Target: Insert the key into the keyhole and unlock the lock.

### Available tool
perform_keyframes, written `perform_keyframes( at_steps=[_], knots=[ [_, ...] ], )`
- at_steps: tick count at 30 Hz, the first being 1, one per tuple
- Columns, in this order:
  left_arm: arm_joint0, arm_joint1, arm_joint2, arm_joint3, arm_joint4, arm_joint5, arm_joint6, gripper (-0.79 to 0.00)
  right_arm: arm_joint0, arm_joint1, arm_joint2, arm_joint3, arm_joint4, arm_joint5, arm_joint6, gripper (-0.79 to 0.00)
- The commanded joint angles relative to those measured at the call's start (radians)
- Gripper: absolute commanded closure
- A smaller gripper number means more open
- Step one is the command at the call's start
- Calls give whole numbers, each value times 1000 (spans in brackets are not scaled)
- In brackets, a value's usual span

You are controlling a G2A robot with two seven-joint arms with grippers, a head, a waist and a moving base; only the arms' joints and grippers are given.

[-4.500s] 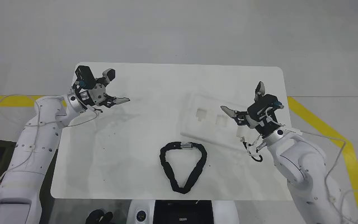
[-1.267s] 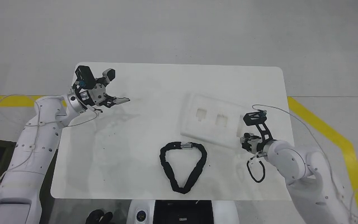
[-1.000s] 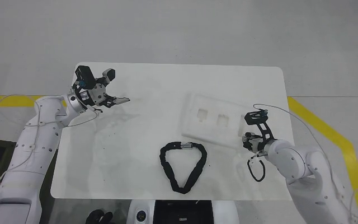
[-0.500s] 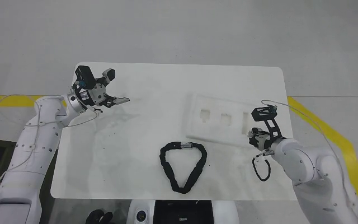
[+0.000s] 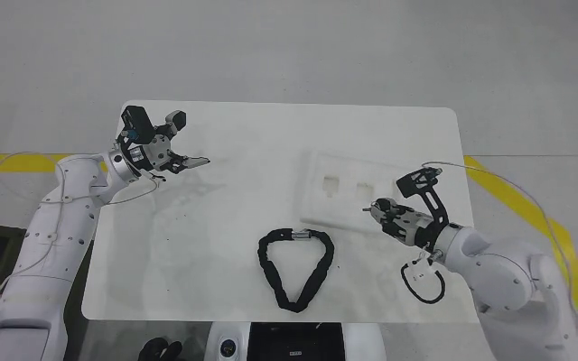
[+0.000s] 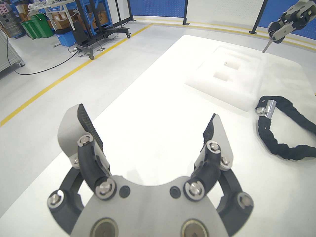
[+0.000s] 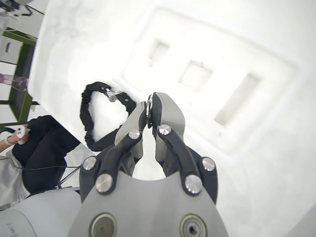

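Note:
A black fabric-covered chain lock lies as a loop near the table's front edge, its metal cylinder at the far side of the loop. My right gripper hangs over the near edge of the white foam tray, shut on the small metal key, which points towards the lock. In the right wrist view the lock and its cylinder end lie just left of the fingers. My left gripper stands open and empty over the far left corner; its wrist view shows the lock and the key.
The foam tray has three rectangular recesses and lies right of centre on the white table. A black cable loop hangs from the right arm near the front right edge. Bare table lies between the left gripper and the lock.
The right arm lowered onto the tray, then rose and turned; its gripper now points left towards the lock with the key in it. The tray shifted slightly. The left arm kept still.

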Motion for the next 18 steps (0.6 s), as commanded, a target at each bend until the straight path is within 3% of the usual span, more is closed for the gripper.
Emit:
perform_keyframes(
  at_steps=[1,12,18],
  knots=[
    [0,0,0,0,0,0,0,-785,-3,0,5,20,47,-43,-34,0],
    [0,0,0,0,0,0,0,-785,-18,4,42,91,125,-163,-123,0],
    [0,0,0,0,0,0,0,-785,-18,4,42,91,125,-163,-123,0]
  ],
)
